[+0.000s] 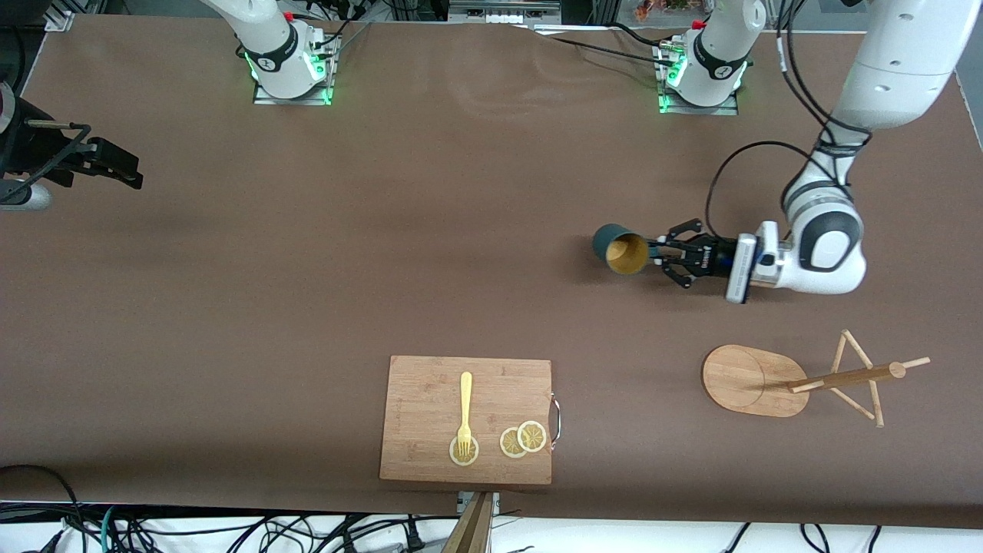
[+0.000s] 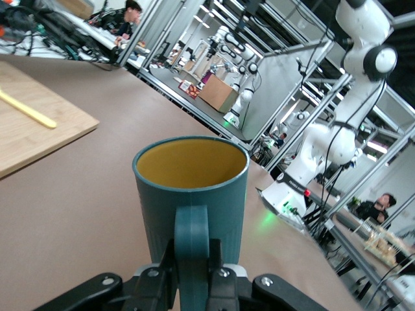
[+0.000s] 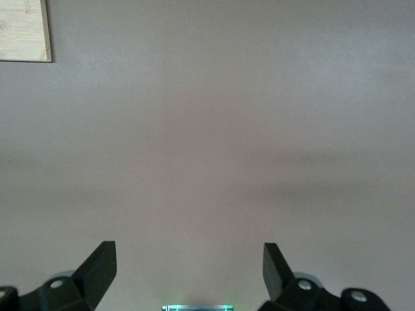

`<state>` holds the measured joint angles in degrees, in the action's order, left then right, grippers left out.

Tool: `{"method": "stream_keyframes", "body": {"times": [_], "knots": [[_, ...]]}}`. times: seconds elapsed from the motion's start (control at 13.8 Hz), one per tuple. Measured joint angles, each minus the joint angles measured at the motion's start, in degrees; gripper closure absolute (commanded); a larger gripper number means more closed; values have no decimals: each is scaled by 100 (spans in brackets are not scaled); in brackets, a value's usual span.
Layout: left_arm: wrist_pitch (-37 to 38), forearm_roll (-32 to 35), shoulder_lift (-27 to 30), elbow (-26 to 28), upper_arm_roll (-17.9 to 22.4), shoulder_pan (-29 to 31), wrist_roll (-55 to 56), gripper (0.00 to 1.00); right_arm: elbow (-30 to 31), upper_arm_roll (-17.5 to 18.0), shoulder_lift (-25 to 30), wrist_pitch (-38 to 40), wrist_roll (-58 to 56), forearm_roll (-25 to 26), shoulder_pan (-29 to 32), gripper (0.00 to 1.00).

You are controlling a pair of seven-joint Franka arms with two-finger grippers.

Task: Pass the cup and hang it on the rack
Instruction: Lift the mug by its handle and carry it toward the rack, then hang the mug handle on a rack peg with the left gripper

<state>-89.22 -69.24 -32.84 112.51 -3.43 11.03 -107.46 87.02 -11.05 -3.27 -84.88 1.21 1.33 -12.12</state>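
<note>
The dark teal cup (image 1: 620, 250) with a yellowish inside is held tilted over the table, its mouth turned toward the front camera. My left gripper (image 1: 660, 252) is shut on the cup's handle. In the left wrist view the cup (image 2: 191, 194) fills the middle and the fingers (image 2: 155, 275) clamp the handle (image 2: 192, 249). The wooden rack (image 1: 756, 380) stands nearer to the front camera than the cup, at the left arm's end of the table, with its post and pegs (image 1: 845, 378) bare. My right gripper (image 1: 115, 165) waits open and empty over bare table at the right arm's end (image 3: 189, 265).
A rectangular wooden cutting board (image 1: 468, 418) lies near the table's front edge, with a yellow fork (image 1: 465, 411) and lemon slices (image 1: 522, 439) on it. Its corner shows in the right wrist view (image 3: 23, 29) and it shows in the left wrist view (image 2: 26, 129).
</note>
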Motion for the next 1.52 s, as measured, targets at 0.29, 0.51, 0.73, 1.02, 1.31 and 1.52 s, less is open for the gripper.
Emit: {"method": "stream_keyframes", "body": {"times": [0.29, 0.51, 0.73, 1.02, 1.31, 1.52], "knots": [[439, 548, 98, -450, 24, 824, 1445, 100, -1, 0, -1, 0, 0, -6, 1, 0], [902, 701, 105, -697, 31, 1344, 2449, 100, -1, 0, -1, 0, 0, -7, 1, 0], [1165, 725, 94, -727, 30, 1723, 3363, 100, -1, 0, -1, 0, 0, -9, 2, 0], [1634, 729, 17, -1148, 34, 2183, 4856, 100, -1, -2, -1, 0, 0, -15, 5, 0], [1846, 391, -445, -1651, 30, 2452, 5967, 100, -1, -3, -1, 0, 0, -17, 8, 0], [1940, -191, -694, -1927, 22, 2501, 6915, 100, -1, -3, -1, 0, 0, -19, 9, 0]]}}
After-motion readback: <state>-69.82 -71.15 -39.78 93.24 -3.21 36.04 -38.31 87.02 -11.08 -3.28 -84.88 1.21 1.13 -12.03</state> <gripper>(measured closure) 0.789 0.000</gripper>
